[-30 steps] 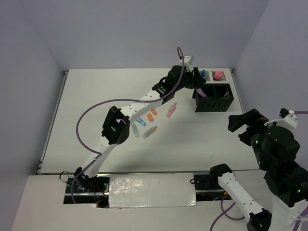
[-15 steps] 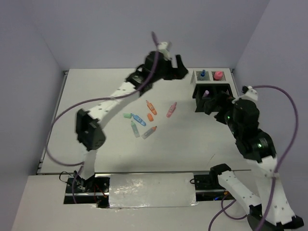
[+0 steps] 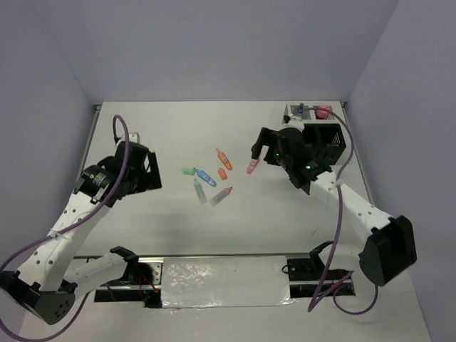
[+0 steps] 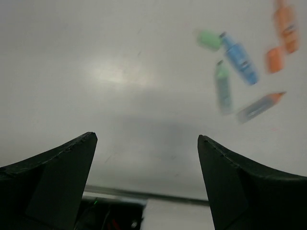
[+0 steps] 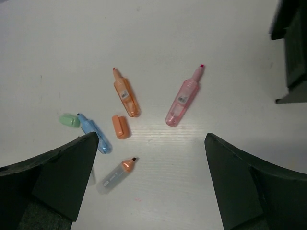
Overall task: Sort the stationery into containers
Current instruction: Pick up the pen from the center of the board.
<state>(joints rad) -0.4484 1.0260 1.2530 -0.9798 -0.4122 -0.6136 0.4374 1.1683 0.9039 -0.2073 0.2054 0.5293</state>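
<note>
Several markers lie loose mid-table: a pink marker (image 3: pixel 251 166) (image 5: pixel 183 98), an orange marker (image 3: pixel 224 158) (image 5: pixel 126 93), an orange cap (image 3: pixel 222 173) (image 5: pixel 120 126), a blue marker (image 3: pixel 206 177) (image 5: pixel 94 132), a green cap (image 3: pixel 188 171) (image 5: pixel 69 120), a pale green marker (image 3: pixel 200 191) and a grey marker with an orange tip (image 3: pixel 221 195) (image 5: pixel 116 175). My right gripper (image 3: pixel 258 148) (image 5: pixel 151 135) is open and empty, above the pink marker. My left gripper (image 3: pixel 152 174) (image 4: pixel 147 136) is open and empty, left of the cluster. The black organiser (image 3: pixel 328 142) stands at the back right, partly hidden by my right arm.
The white mesh tray (image 3: pixel 293 114) behind the organiser holds a blue-capped bottle (image 3: pixel 301 108) and a pink item (image 3: pixel 323 111). The organiser's corner (image 5: pixel 292 48) shows at the right wrist view's top right. The markers appear blurred at the left wrist view's top right (image 4: pixel 238 51).
My left arm has swung from the organiser back to the left side, empty. My right arm has reached in from the right and now hangs over the markers.
</note>
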